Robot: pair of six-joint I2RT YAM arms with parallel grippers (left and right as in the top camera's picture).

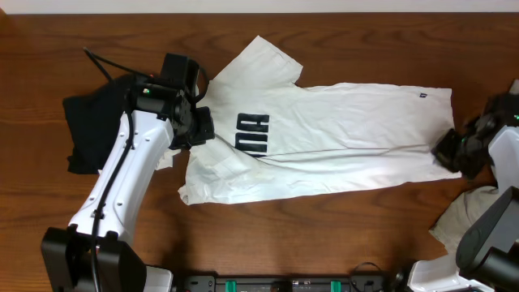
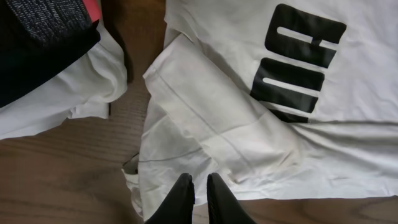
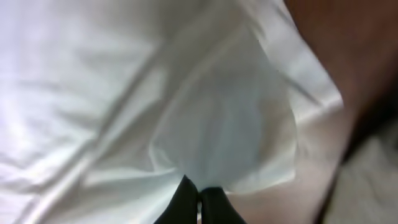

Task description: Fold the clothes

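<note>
Wooden table (image 1: 324, 235) holds the white shirt (image 1: 349, 130), seemingly folded once lengthwise, your left fingers (image 2: 188, 188) empty above it and right fingers (image 3: 188, 196) clenched on it, cross-folds left for you.

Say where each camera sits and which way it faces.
Overhead: above the table, facing down at the shirt; left arm and right arm show.
Left wrist: on the left arm, facing down at the print; left gripper shows.
Right wrist: on the right arm, facing the hem; right gripper shows.
Shared: the print, in overhead and left wrist.
</note>
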